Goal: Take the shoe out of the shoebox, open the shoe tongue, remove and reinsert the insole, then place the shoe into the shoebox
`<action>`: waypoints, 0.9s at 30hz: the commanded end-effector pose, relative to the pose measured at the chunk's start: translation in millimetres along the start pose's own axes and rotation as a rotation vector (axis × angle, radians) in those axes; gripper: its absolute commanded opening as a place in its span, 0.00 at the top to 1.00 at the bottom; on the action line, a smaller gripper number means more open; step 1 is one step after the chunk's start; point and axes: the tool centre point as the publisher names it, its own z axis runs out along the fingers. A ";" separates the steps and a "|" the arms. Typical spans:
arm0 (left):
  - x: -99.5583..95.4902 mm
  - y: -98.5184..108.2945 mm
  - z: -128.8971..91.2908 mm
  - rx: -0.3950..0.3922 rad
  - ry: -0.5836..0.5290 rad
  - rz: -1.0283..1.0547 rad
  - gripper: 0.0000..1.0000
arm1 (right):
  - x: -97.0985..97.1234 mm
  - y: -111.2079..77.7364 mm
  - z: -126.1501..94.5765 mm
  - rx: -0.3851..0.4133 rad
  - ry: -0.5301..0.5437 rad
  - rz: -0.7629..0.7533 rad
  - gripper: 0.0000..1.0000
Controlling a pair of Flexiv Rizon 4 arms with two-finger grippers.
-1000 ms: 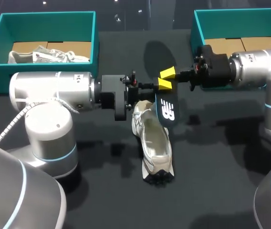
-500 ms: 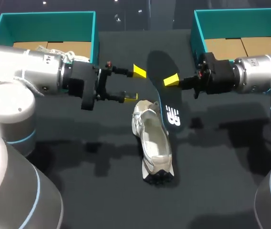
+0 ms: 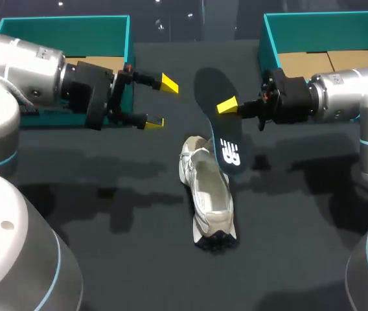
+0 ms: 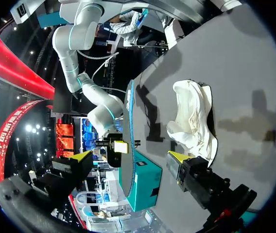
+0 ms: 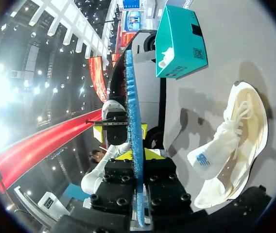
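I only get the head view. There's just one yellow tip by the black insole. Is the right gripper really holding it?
Observer: Yes. In the right wrist view the insole stands on edge inside the right gripper, pinched from both sides.
Operator: What colour is the side I can't see?
Observer: It looks blue in the right wrist view.
Operator: An arm covers a lot of the left shoebox. Is something in there?
Observer: In the right wrist view something white pokes over its rim. I cannot tell what it is.
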 end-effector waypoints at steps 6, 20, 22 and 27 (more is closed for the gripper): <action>-12.2 21.0 -17.1 0.110 0.220 -0.058 0.00 | -11.3 1.2 12.4 -0.010 0.001 0.020 1.00; -61.5 55.6 -11.7 0.085 0.508 -0.114 0.00 | -11.3 1.2 12.4 -0.010 0.001 0.020 1.00; -69.4 61.9 -8.0 0.068 0.638 -0.138 0.00 | -11.3 1.2 12.4 -0.010 0.001 0.020 1.00; -77.6 73.3 2.3 -0.014 0.893 -0.149 0.00 | -11.3 1.2 12.4 -0.010 0.001 0.020 1.00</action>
